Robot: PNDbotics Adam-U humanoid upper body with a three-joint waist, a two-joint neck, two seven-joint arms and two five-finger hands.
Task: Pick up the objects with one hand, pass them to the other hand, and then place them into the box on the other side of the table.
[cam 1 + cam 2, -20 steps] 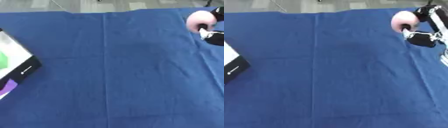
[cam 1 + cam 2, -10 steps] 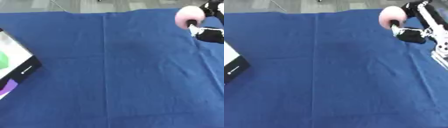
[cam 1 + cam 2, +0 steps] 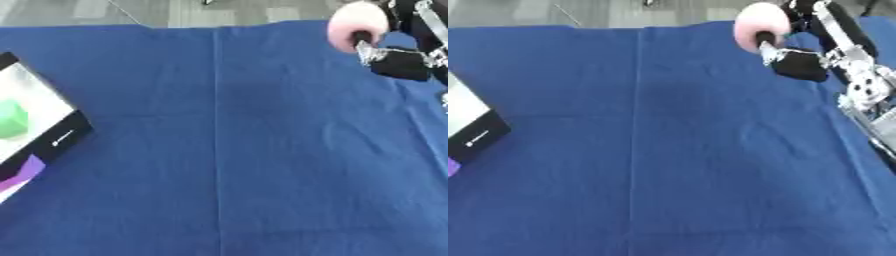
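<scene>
A pink rounded object [image 3: 759,25] is held above the far right part of the blue cloth. My right hand [image 3: 800,59] is shut on it, fingers curled round its lower side, and the arm [image 3: 859,75] runs down the right edge. At the left edge stands the box [image 3: 35,127], black-rimmed with a white inside, and a green object [image 3: 12,118] lies in it. My left hand shows in neither view.
A blue cloth [image 3: 227,150] covers the table, with a crease running front to back left of centre. Grey floor [image 3: 131,10] shows beyond the far edge. A purple patch [image 3: 19,172] sits at the box's near corner.
My right hand has carried the pink object leftward and slightly up, farther in over the cloth. The box has not moved.
</scene>
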